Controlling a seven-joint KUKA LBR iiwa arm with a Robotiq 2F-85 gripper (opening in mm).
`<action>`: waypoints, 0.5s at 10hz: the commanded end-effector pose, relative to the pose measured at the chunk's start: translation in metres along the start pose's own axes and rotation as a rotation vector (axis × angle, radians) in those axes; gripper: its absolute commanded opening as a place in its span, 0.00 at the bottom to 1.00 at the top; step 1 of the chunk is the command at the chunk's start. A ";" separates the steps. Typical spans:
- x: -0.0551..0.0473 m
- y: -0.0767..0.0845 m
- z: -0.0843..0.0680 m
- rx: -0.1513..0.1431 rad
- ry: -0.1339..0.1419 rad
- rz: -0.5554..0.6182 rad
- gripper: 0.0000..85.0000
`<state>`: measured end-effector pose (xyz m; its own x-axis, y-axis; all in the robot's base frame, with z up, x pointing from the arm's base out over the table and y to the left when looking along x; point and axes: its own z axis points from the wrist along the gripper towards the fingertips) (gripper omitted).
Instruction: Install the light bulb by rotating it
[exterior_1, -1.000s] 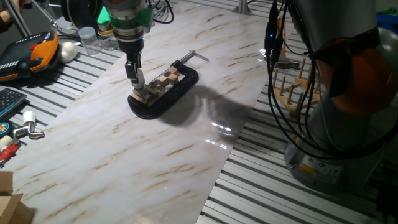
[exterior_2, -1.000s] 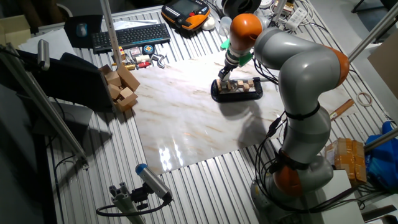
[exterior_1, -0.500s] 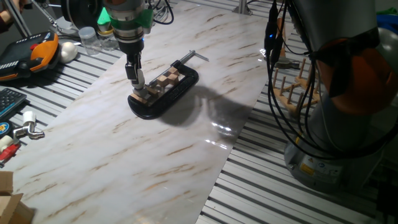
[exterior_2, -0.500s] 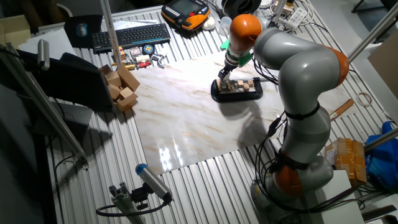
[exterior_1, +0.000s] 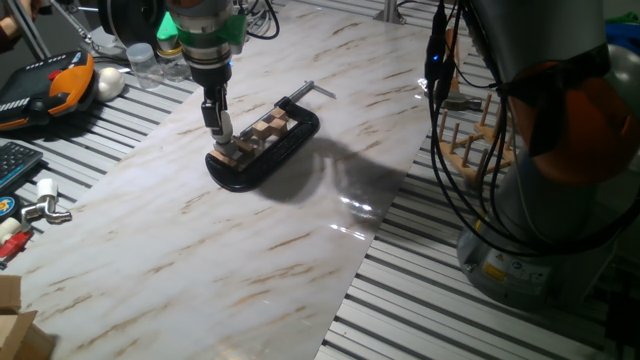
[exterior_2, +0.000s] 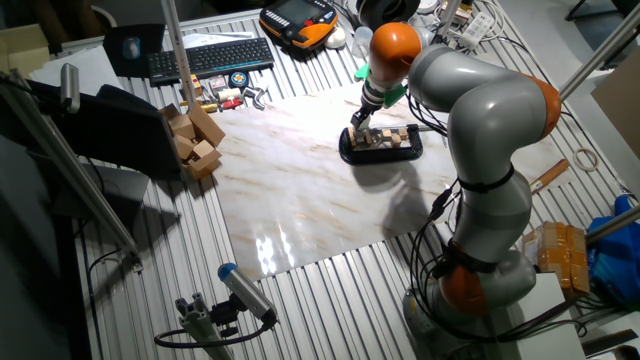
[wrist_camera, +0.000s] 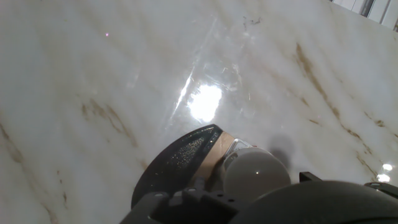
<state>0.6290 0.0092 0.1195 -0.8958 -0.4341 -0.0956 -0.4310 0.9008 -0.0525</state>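
Only partly visible, light bulb (wrist_camera: 255, 174) under the gripper (exterior_1: 222, 133), finger spacing impossible to tell, fingertips hidden.

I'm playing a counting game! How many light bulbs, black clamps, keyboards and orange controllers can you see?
light bulb: 1
black clamp: 1
keyboard: 1
orange controller: 1
Total: 4
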 end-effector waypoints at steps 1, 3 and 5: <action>0.000 0.000 0.000 0.000 0.000 0.000 0.60; 0.000 0.000 0.000 -0.003 0.000 0.000 0.60; 0.000 0.000 0.000 -0.004 0.001 0.000 0.60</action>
<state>0.6290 0.0091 0.1198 -0.8960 -0.4338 -0.0944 -0.4311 0.9010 -0.0486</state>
